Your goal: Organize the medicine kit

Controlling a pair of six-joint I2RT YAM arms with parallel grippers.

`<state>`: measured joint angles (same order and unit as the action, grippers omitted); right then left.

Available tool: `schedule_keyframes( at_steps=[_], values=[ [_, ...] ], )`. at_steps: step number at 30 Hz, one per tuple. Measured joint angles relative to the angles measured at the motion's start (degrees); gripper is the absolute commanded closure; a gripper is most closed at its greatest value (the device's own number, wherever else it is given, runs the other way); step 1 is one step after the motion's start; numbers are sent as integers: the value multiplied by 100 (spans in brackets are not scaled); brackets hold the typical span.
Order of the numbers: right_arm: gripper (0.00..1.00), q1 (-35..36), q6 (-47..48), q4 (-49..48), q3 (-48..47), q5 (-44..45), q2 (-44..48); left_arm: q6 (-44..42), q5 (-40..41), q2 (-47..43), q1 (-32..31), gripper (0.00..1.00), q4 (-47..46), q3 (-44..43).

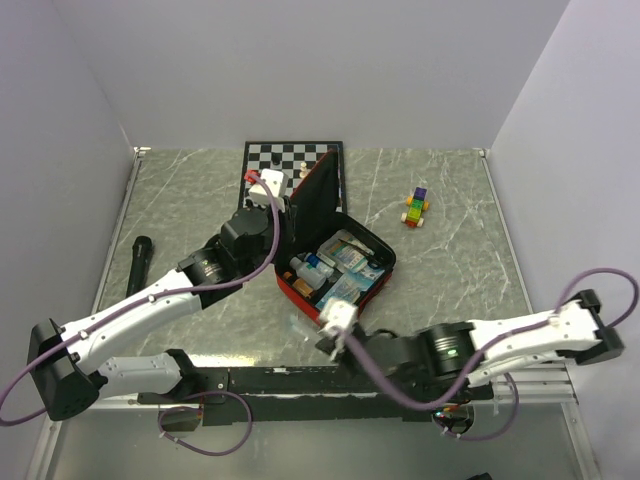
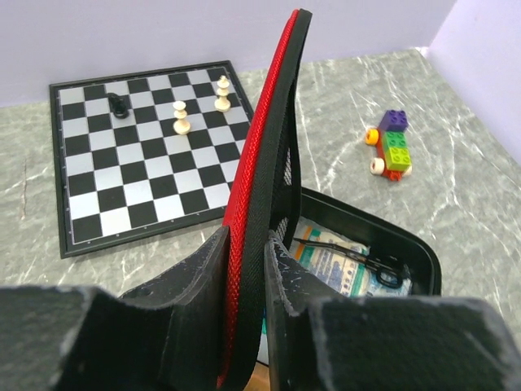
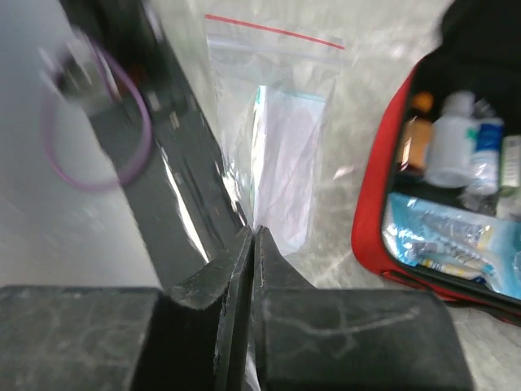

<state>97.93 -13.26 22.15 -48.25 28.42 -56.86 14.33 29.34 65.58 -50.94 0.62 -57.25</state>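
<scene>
One kit (image 1: 300,292) lies open mid-table, its upright lid (image 2: 262,159) clamped by the left gripper (image 2: 247,254). The right gripper (image 3: 254,240) is pinched on one clear bag (image 3: 281,130) just beside the kit. One chessboard (image 2: 146,175) carries three pieces; one block toy (image 2: 392,147) lies apart

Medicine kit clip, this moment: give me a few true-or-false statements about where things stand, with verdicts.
1. The left end effector clamps the lid of the medicine kit upright. True.
2. The right end effector hangs open over the kit. False: it is shut on a clear zip bag beside the kit.
3. Three chess pieces stand on the chessboard. True.
4. The kit is empty. False: it holds bottles and packets.
5. The toy blocks lie on the table, apart from the kit. True.
</scene>
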Motion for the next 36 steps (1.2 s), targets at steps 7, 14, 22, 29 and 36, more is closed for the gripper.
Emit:
schedule_keyframes(
  at_steps=[7, 14, 22, 29, 36],
  values=[
    [96, -802, -717, -35, 90, 527, 1279, 164, 223, -52, 42, 76, -35, 39],
    [99, -2959, -1781, -280, 90, 240, 1327, 258, 214, -168, 52, 78, -37, 149],
    [99, -4826, -2933, -1423, 20, -1285, 949, 299, 146, -188, 52, 81, -39, 164],
    [100, -5600, -3755, -2452, -149, -2673, 203, 339, -11, -175, 57, 82, -79, 164],
    [100, -5816, -4293, -3141, -466, -3370, -557, 361, -151, -157, 61, 82, -122, 164]
  ],
)
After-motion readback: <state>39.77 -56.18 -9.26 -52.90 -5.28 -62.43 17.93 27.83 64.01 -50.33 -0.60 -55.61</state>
